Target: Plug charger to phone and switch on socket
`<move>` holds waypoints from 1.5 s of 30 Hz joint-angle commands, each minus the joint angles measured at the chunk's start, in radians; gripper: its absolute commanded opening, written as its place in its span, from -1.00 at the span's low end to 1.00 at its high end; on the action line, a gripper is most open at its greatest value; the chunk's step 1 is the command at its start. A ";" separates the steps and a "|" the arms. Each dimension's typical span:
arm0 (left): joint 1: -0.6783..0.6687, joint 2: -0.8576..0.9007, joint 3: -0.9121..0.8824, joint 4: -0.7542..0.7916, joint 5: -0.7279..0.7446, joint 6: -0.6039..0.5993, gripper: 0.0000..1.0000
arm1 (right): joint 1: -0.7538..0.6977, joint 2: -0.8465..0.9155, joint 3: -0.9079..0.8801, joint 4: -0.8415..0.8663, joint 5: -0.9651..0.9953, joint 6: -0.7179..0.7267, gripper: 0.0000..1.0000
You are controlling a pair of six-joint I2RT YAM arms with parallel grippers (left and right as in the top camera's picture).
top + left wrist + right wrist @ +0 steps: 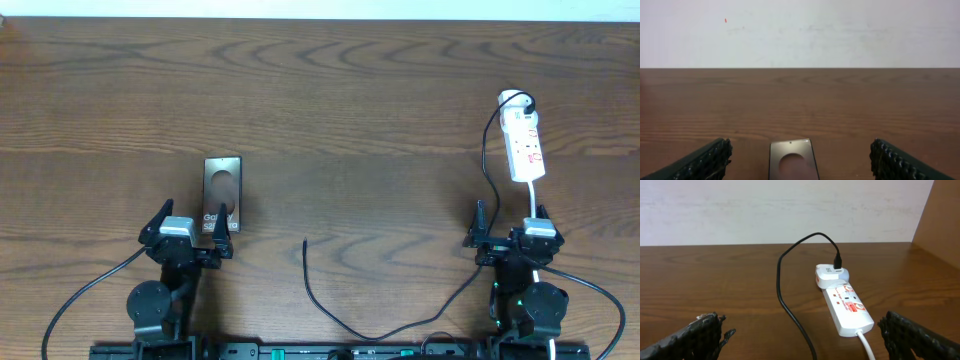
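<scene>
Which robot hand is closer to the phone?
The left. The left gripper sits open right at the near end of the phone; the right gripper is far off to the other side, by the socket.

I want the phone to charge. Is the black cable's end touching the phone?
Apart. The overhead view shows bare table between the cable's loose end and the phone.

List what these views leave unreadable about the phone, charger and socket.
- Phone near end: overhead, partly under the left gripper; left wrist, cut by the bottom edge.
- Socket switch positions: too small, overhead and right wrist.
- Charger tip: too small overhead.
</scene>
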 commanded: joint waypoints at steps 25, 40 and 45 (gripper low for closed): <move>0.003 1.076 1.042 -0.657 0.038 -0.008 0.81 | -0.006 -0.009 -0.002 -0.002 0.015 0.018 0.99; 0.002 1.445 1.309 -1.081 -0.027 0.097 0.81 | -0.006 -0.009 -0.002 -0.002 0.015 0.018 0.98; 0.002 1.492 1.309 -1.083 -0.031 0.097 0.82 | -0.006 -0.009 -0.002 -0.002 0.015 0.018 0.99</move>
